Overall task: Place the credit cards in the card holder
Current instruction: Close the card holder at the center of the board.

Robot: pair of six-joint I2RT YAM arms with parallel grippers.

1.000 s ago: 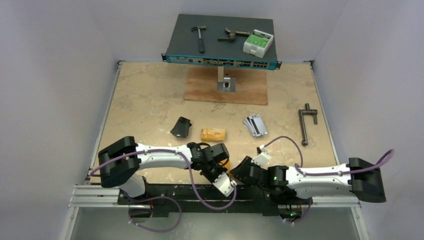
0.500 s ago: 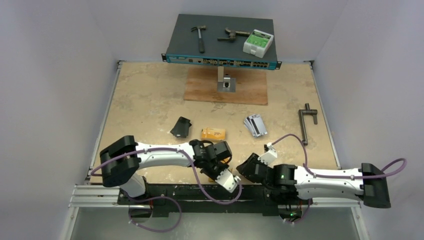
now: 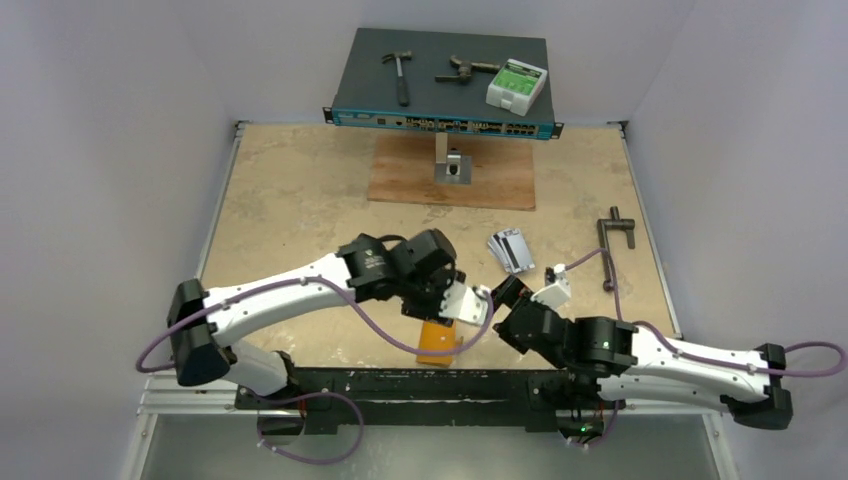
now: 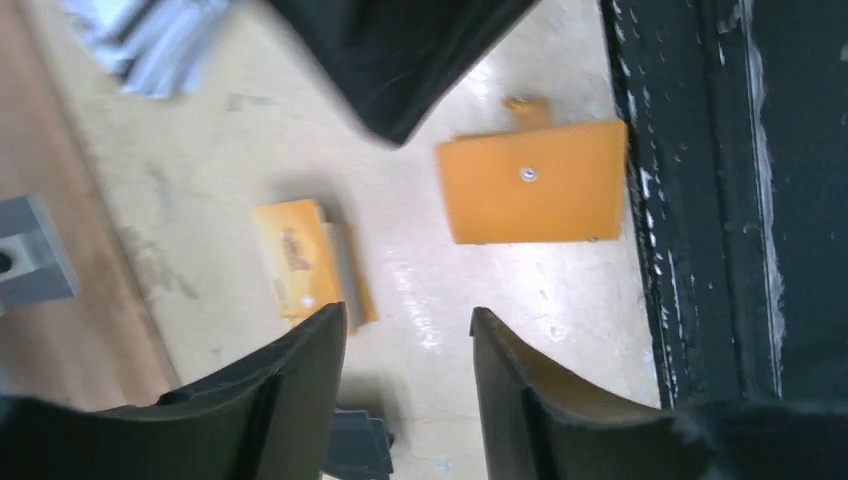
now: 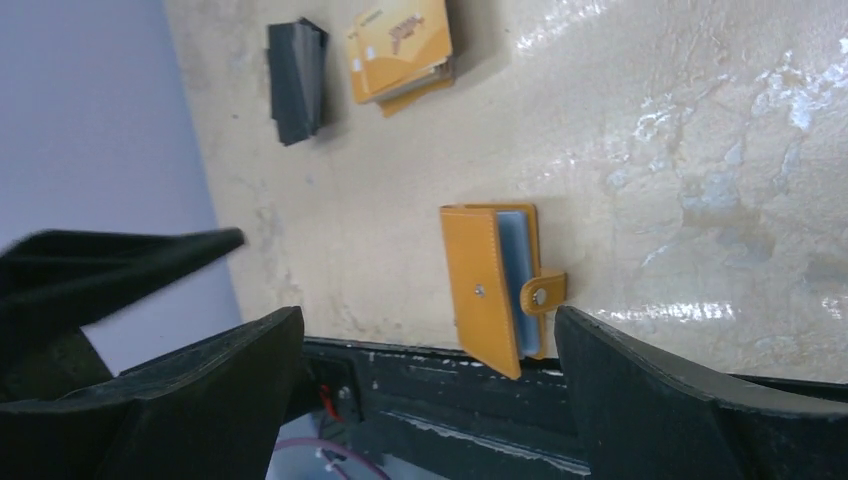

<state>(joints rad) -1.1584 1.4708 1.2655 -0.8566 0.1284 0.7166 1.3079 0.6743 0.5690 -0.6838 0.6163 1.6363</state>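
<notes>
The left hand [image 4: 408, 318] hangs above the desk [image 3: 290, 190] with its two fingers a modest gap apart and nothing between them. The right hand [image 5: 425, 318] is spread wide and is also empty. The left wrist view shows a dark shape, probably the right hand, close above, so the two hands sit tightly together over the same patch. Just below them lies the orange card holder [image 5: 485, 280], folded nearly shut with its snap tab loose and pale sleeves showing along one side. It rests at the near edge of the desk, and one end reaches onto the black rail [image 4: 700, 200]. That is the main risk: a downward press or a nudge toward the rail could tip or slide it off the edge. A pinch on its thin cover could also drag it rather than open it. With both hands so near each other, a reach for it by one may knock the other. The yellow cards [image 4: 300, 255] lie a little farther in, the silver cards [image 3: 510, 250] beyond them, and a black case [image 5: 297, 80] lies near the yellow stack. The open room is all farther in, toward the wooden board [image 3: 450, 185].
</notes>
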